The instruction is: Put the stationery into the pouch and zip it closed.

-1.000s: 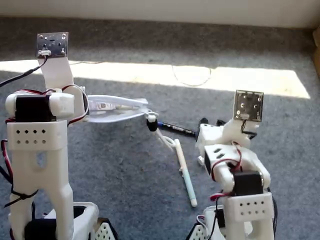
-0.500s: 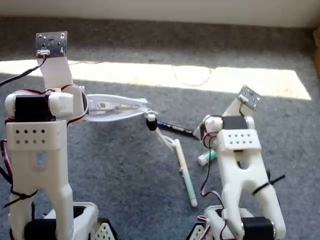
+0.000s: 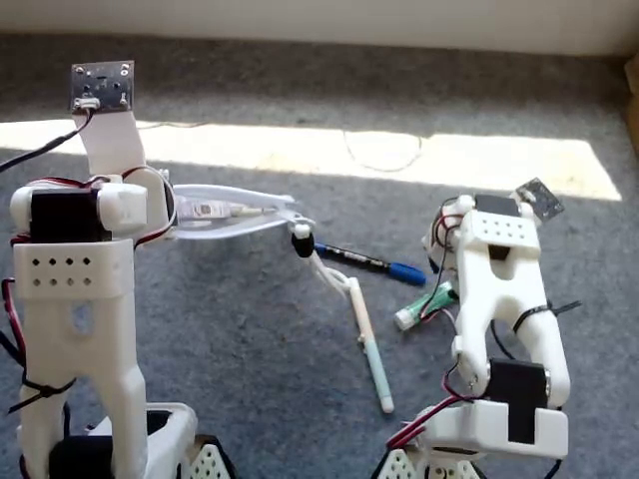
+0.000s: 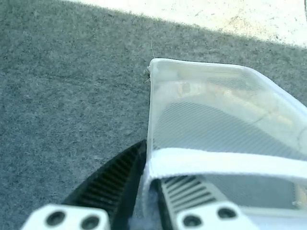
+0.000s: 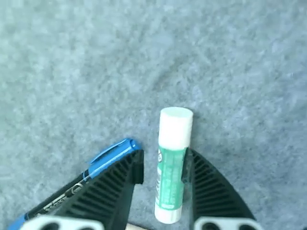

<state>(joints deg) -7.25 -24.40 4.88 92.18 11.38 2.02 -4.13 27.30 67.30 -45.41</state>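
Since a second ago the right arm has swung forward and tipped down, and its end effector [image 5: 163,155] now sits low over the glue stick [image 5: 172,165]. It is open. The jaws stand on either side of the stick's green body, one close against it and the other with a small gap, so nothing is gripped yet. Just outside one jaw lies the blue pen [image 5: 103,160], close enough to be nudged as the jaws close. The glue stick rests flat on the carpet [image 5: 72,57], its white cap pointing away from the arm.

It looks light, stiff and smooth. As a round tube it may roll or squirt out, so a hold across the middle of the body seems safer than one on the cap. Farther out, a white pen [image 3: 369,349] lies near the blue one. The left end effector [image 4: 151,167] is clamped on the edge band of the soft, see-through pouch [image 4: 216,129], which will sag if released.
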